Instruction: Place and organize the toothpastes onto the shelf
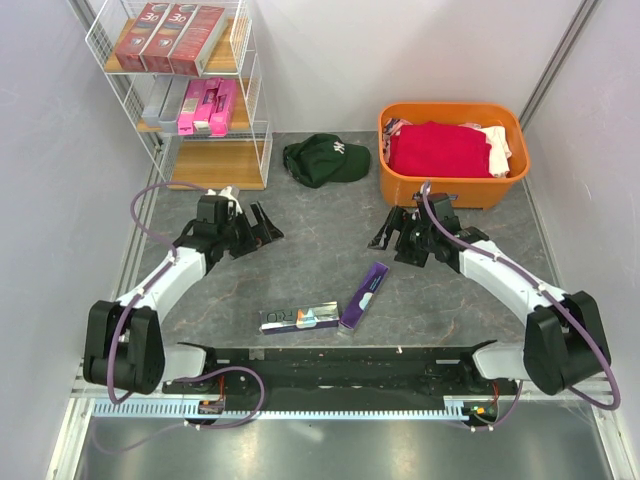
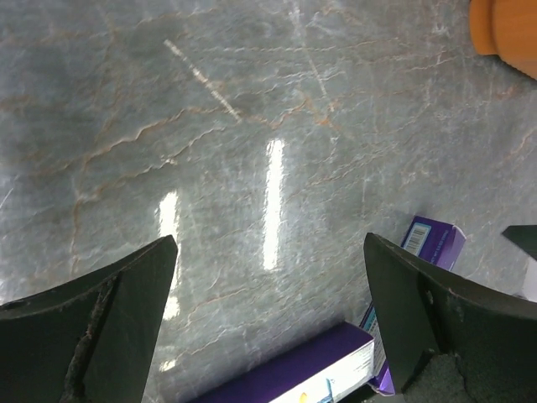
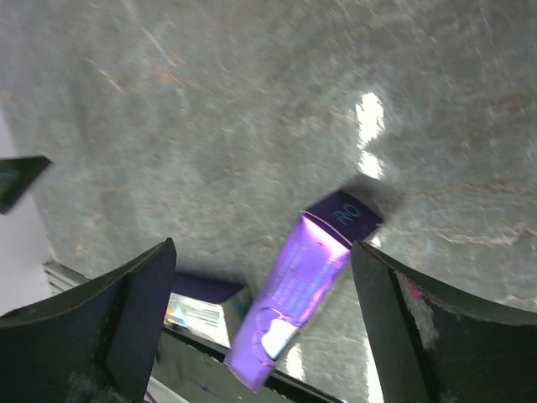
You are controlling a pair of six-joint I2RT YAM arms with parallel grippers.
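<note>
Two toothpastes lie on the grey table near its front edge: a shiny holographic box (image 1: 298, 320) and a purple box (image 1: 364, 296), touching at one end. The white wire shelf (image 1: 252, 80) at the back left holds dark red boxes (image 1: 168, 37) on its top board and grey and hot pink boxes (image 1: 205, 106) on the middle board. My left gripper (image 1: 262, 225) hovers open over bare table, nothing between its fingers (image 2: 109, 319). Farther right, my right gripper (image 1: 390, 230) is open too, and the purple box (image 3: 310, 285) shows between its fingers (image 3: 419, 327), well below them.
A dark green cap (image 1: 325, 160) lies at the back centre. An orange tub (image 1: 452, 185) with red and white clothes stands at the back right, just behind my right arm. The shelf's bottom board (image 1: 215, 165) carries nothing.
</note>
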